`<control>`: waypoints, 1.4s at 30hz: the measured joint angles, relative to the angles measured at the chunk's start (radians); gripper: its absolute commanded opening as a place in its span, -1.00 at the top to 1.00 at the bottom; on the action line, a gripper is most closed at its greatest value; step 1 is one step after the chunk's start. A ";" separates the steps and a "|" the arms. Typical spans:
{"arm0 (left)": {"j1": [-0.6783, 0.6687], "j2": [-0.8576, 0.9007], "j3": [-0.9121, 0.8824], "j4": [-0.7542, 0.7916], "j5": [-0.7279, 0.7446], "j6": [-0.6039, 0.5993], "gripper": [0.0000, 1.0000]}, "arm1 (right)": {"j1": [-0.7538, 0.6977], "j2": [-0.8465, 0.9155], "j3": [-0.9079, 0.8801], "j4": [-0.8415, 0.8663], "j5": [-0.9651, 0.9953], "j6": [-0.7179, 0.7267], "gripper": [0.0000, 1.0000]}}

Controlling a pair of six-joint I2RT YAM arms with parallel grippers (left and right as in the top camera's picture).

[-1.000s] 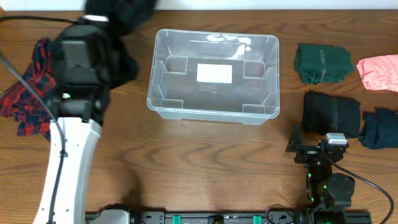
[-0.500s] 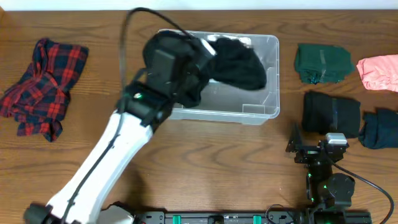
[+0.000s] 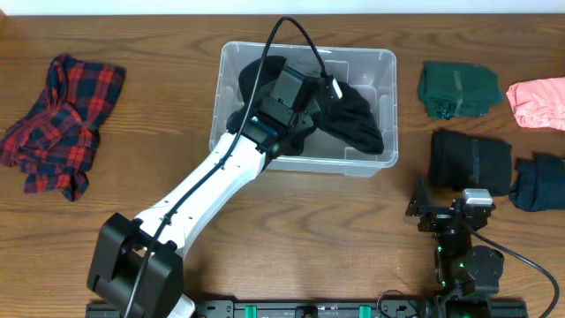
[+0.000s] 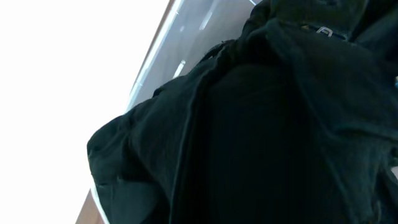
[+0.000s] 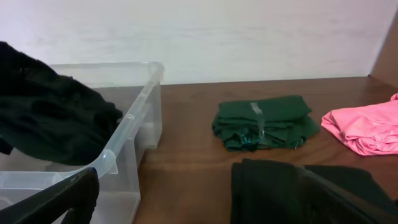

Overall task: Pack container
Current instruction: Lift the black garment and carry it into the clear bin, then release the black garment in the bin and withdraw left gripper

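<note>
Overhead: container (image 3: pixel 389 64) sits at far centre of the surface (image 3: pixel 309 231), long side left-right, all four rims clear of other items. Left arm comes in from the near-left and reaches over the near rim. The left hand (image 3: pixel 311 95) is inside the tub, buried in a black garment (image 3: pixel 355 117). Fingers are hidden, so I cannot tell how far the hand is spread, but it most likely grips the garment. The garment is bunched across the middle and right of the tub, reaching close to the right wall.

Left wrist: black garment (image 4: pixel 261 124) fills the centre and right of the view, with a strip of clear container (image 4: pixel 179 38) edge and a large white area at left.

Right wrist: garment (image 5: pixel 56 118) piles up to about rim height beside the container (image 5: pixel 134 115) right wall.

Right hand (image 3: pixel 446 215) is parked at near right with fingers spread wide and nothing between them (image 5: pixel 199 202), just near of a folded black garment (image 3: pixel 470 161).

Right of the tub is crowded: green garment (image 3: pixel 456 88), pink garment (image 3: pixel 537 102), navy garment (image 3: pixel 540 183). There is a narrow bare strip between the tub's right wall and the green and black pieces. Plaid shirt (image 3: pixel 62 119) lies at far left, well apart from the tub. Wide bare wood lies near of the tub and between tub and plaid shirt.
</note>
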 measured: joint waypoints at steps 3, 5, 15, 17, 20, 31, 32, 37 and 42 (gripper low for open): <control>0.000 0.000 0.000 0.008 0.000 0.004 0.88 | 0.000 0.000 0.000 0.000 0.000 0.000 -0.99; 0.000 0.000 0.000 0.012 0.000 0.006 0.88 | 0.000 0.000 0.000 0.000 0.000 0.000 -0.99; 0.000 0.087 0.000 0.063 -0.003 0.007 -0.44 | 0.000 0.000 0.000 0.000 0.000 0.000 -0.99; 0.001 0.098 0.000 0.065 -0.004 0.003 -0.66 | 0.000 0.000 0.000 0.000 0.000 0.000 -0.99; 0.000 0.097 0.003 0.071 -0.019 0.007 -0.78 | 0.000 0.000 0.000 0.000 0.000 0.000 -0.99; 0.000 0.023 0.004 0.074 -0.080 -0.068 -0.81 | 0.000 0.000 0.000 0.000 0.000 0.000 -0.98; 0.000 -0.001 0.004 0.074 -0.083 -0.092 -0.81 | 0.000 0.000 0.000 0.000 0.000 0.000 -0.98; 0.001 -0.115 0.008 0.121 -0.077 -0.239 -0.68 | 0.000 0.000 0.000 0.000 0.000 0.000 -0.99; 0.014 -0.126 0.030 0.180 -0.016 -0.384 0.53 | 0.000 0.000 0.000 0.000 0.000 0.000 -0.99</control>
